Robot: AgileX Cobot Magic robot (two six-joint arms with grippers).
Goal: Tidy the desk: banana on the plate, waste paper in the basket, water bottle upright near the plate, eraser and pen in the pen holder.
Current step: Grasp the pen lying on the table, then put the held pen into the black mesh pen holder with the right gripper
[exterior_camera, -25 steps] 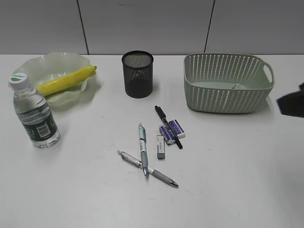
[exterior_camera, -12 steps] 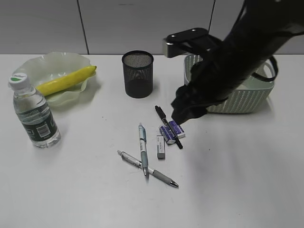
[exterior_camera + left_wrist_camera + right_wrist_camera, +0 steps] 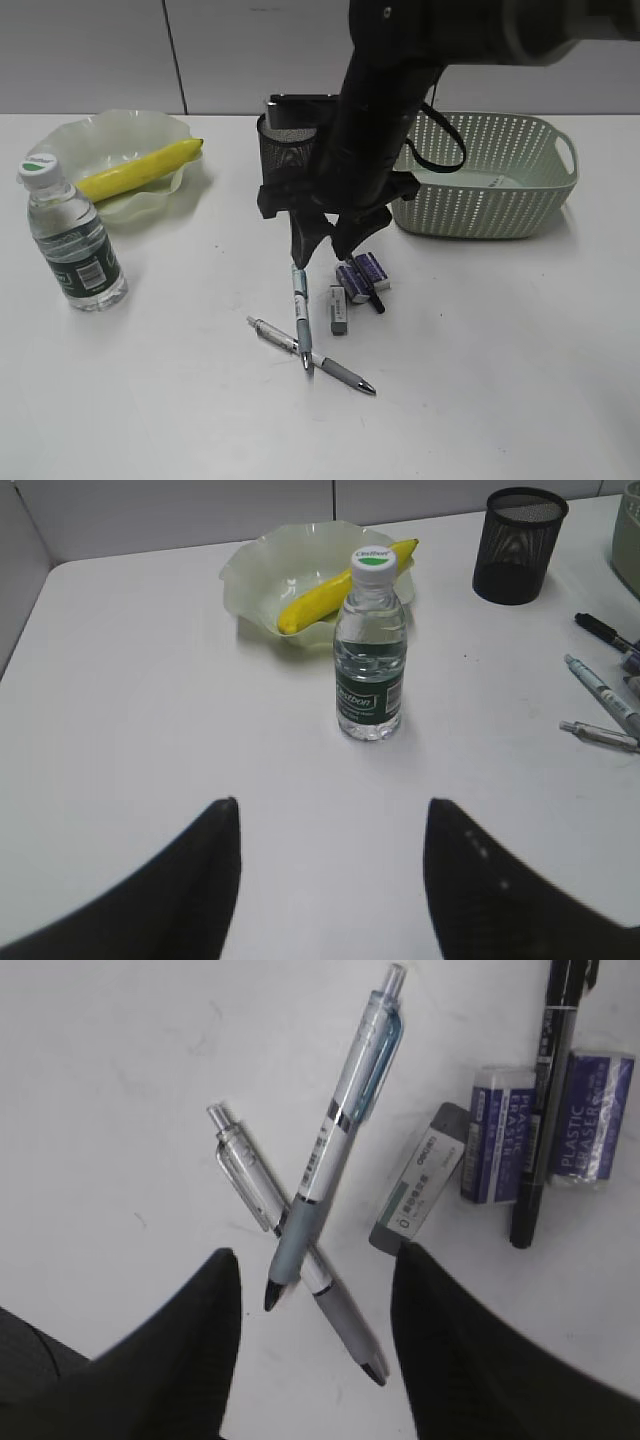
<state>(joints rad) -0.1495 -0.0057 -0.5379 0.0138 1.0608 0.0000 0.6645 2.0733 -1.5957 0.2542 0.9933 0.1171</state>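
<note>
The banana (image 3: 140, 170) lies on the pale-green plate (image 3: 110, 135), and the water bottle (image 3: 75, 245) stands upright beside it. Two pens lie crossed on the desk, a blue one (image 3: 335, 1150) over a grey one (image 3: 250, 1175). To their right are a grey eraser (image 3: 420, 1175), two purple erasers (image 3: 497, 1145) and a black marker (image 3: 545, 1100). My right gripper (image 3: 315, 1255) hangs open just above the crossed pens, holding nothing. My left gripper (image 3: 332, 805) is open over bare desk, short of the bottle (image 3: 371, 650). A small pale bit (image 3: 495, 181) lies in the basket (image 3: 500, 200); I cannot tell whether it is the waste paper.
The black mesh pen holder (image 3: 280, 165) stands behind the pens, partly covered by my right arm, which reaches in from the upper right across the basket's left end. A grey wall runs along the back edge of the desk.
My right arm has swung in from the right edge, past the basket, leftward and down to hang over the crossed pens. The objects on the desk have not moved.
</note>
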